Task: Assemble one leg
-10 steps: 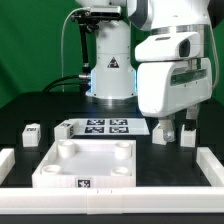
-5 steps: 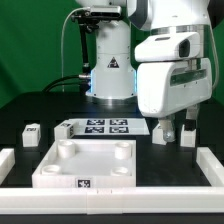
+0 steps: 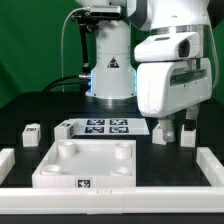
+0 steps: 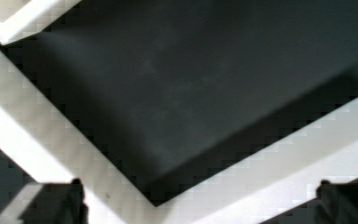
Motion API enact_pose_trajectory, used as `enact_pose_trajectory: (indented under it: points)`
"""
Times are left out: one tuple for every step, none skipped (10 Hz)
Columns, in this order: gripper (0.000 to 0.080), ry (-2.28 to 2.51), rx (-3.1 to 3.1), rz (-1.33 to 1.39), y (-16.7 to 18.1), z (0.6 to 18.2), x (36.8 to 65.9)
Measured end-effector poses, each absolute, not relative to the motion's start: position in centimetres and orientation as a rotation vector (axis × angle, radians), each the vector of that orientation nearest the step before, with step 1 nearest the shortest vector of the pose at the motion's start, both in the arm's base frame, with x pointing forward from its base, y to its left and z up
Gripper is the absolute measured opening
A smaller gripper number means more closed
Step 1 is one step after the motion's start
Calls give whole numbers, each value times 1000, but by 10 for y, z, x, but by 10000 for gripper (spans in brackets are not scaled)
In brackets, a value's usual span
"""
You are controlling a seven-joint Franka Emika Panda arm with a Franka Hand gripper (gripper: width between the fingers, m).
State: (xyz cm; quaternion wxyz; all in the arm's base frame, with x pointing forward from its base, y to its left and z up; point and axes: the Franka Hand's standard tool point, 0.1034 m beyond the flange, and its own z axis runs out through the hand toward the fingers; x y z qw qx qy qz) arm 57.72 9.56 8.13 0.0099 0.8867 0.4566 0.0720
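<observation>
One leg (image 3: 31, 134), a small white peg with a square tag, stands on the black table at the exterior view's left. The large white square tabletop (image 3: 85, 172) with round corner sockets lies at the front centre. My gripper (image 3: 174, 133) hangs low over the table at the exterior view's right, well apart from the leg and to the right of the tabletop. Its jaws stand wide open and hold nothing. In the wrist view the gripper (image 4: 197, 208) shows only its dark fingertips (image 4: 48, 204) over black table and a white rail corner (image 4: 194, 170). No leg shows there.
The marker board (image 3: 100, 127) lies behind the tabletop, with a small white part (image 3: 66, 128) at its left end. A low white rail (image 3: 213, 165) borders the work area at the front and sides. The arm's base (image 3: 110, 70) stands at the back centre.
</observation>
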Motion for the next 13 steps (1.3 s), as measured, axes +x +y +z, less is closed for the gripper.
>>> enact_pose_trajectory:
  points:
    - [649, 1434, 2762, 224, 94, 81, 575]
    - [649, 1488, 2731, 207, 88, 78, 563]
    - [649, 1579, 2679, 173, 75, 78, 549]
    - [649, 1681, 2624, 121, 60, 80, 540]
    - [649, 1796, 2556, 57, 46, 78, 532]
    - [649, 1875, 2512, -1, 28, 77, 529]
    - [649, 1863, 2519, -7, 8, 76, 529]
    - [649, 1837, 2539, -6, 10, 76, 529]
    - [649, 1844, 2535, -6, 12, 76, 529]
    - [649, 1841, 2538, -7, 10, 76, 529]
    - [649, 1854, 2528, -8, 9, 75, 528]
    - [649, 1959, 2453, -15, -2, 69, 518]
    - [649, 2043, 2399, -29, -18, 58, 500]
